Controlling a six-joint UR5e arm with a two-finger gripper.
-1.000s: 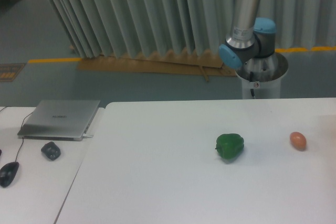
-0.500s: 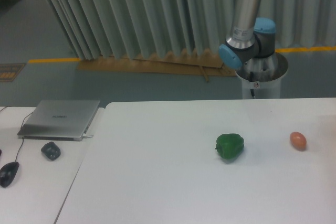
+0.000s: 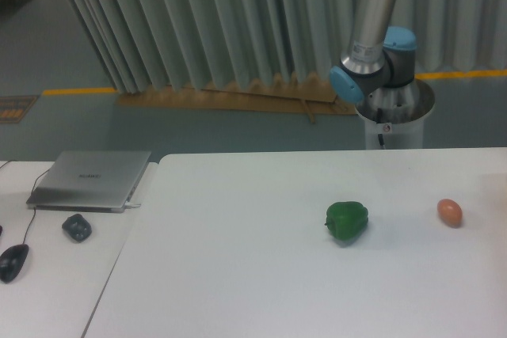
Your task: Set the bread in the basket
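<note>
While the grey-and-blue robot arm (image 3: 371,45) rises behind the white worktop (image 3: 261,275), its claw lies out of frame.
A glossy green pepper (image 3: 347,221) sits mid-worktop; a small orange-pink egg-shaped item (image 3: 449,212) lies well to its right. Far left of the pepper rests a closed silver laptop (image 3: 91,180). Neither bread nor basket shows.

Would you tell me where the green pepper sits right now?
The green pepper sits on the white table, right of centre, left of the small orange egg-shaped item.

A green pepper (image 3: 347,221) sits on the white table (image 3: 238,275); an orange egg (image 3: 449,212) lies right of it, a closed laptop (image 3: 91,180) far left.
</note>
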